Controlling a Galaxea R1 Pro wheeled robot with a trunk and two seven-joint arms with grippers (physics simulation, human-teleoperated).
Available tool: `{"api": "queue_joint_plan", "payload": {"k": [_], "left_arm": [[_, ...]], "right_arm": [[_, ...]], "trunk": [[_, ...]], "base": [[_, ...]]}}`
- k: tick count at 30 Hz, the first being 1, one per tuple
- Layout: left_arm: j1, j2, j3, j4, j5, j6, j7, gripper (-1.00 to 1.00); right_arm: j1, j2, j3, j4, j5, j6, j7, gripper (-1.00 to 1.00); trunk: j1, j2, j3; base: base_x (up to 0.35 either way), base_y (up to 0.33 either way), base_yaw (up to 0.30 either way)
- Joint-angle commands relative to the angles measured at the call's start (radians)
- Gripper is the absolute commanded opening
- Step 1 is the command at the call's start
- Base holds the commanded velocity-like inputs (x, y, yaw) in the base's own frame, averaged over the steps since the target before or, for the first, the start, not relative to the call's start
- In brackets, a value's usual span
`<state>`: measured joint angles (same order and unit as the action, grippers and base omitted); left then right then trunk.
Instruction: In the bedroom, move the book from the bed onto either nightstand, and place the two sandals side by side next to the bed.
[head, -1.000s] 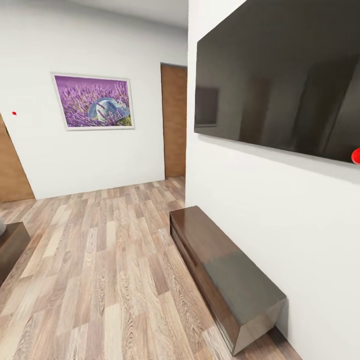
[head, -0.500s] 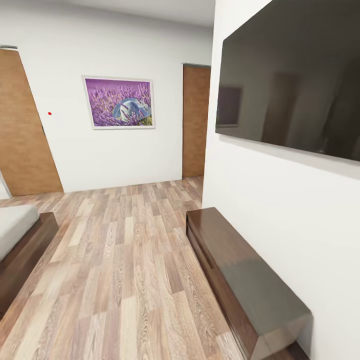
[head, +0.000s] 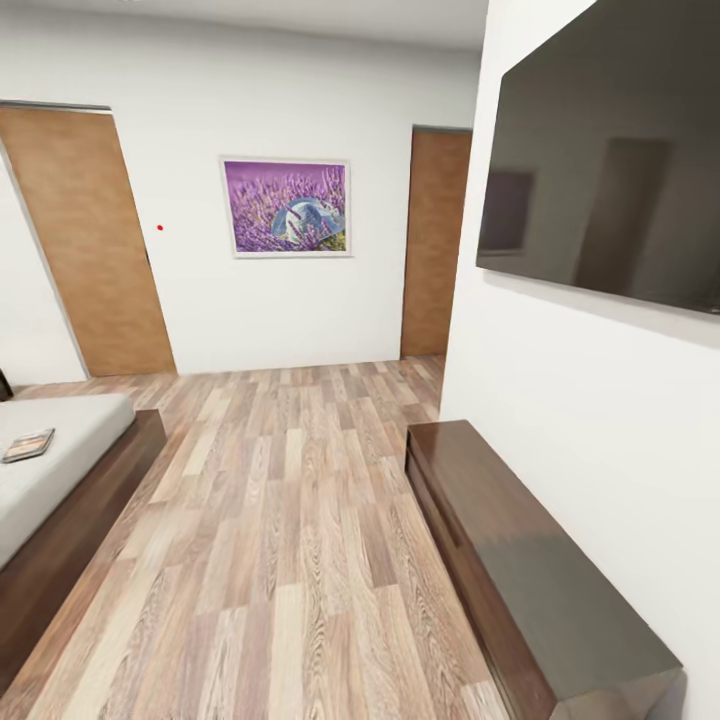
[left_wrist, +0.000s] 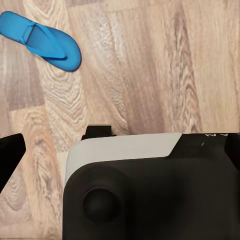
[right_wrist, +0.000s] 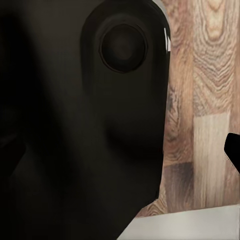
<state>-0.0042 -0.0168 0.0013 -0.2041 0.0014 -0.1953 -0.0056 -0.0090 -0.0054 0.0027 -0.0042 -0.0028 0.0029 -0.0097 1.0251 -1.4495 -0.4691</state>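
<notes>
Evidently the approach step is in hand: the book (head: 28, 445) on the bed (head: 60, 470) must next be neared; the jaws' state cannot be told.

We see the bed (head: 60, 470) cut off at the head view's left edge, and the book (head: 28, 445) on it is too small to read. The robot's dark body hides much of the floor (left_wrist: 150, 65) in both wrist views.
</notes>
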Motion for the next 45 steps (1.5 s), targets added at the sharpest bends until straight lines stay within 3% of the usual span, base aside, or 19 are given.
{"api": "queue_joint_plan", "payload": {"k": [1,45], "left_arm": [[0.0,0.0,0.0,0.0,0.0,-0.003,-0.001,1.0],[0.0,0.0,0.0,0.001,0.0,-0.003,-0.001,1.0]], "right_arm": [[0.0,0.0,0.0,0.0,0.0,0.0,-0.001,1.0],[0.0,0.0,0.0,0.0,0.0,0.001,-0.001,1.0]], "trunk": [[0.0,-0.001,-0.001],[0.0,-0.001,-0.001]], "base": [[0.0,0.0,0.262],[0.0,0.0,0.264]]}}
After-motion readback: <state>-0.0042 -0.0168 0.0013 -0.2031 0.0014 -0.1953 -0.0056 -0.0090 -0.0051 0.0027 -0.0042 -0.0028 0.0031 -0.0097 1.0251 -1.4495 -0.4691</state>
